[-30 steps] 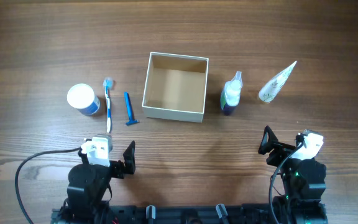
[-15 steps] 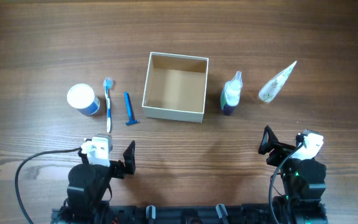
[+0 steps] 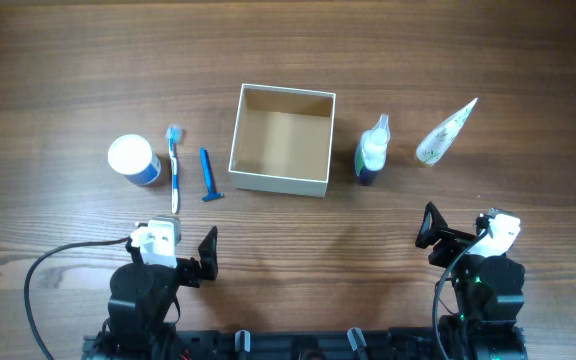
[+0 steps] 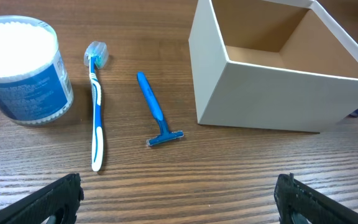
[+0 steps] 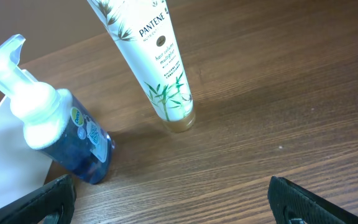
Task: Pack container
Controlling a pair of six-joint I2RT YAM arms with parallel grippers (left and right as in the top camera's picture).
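Observation:
The container is a square white-walled box with an empty tan inside, at the table's middle; in the left wrist view it stands at the upper right. Left of it lie a blue razor, a blue toothbrush and a white-lidded blue jar. Right of it stand a blue pump bottle and a Pantene tube, which stands on its cap. My left gripper is open and empty near the front edge. My right gripper is open and empty, in front of the bottle and tube.
The razor, toothbrush and jar lie ahead of the left gripper. A black cable loops at the front left beside the arm base.

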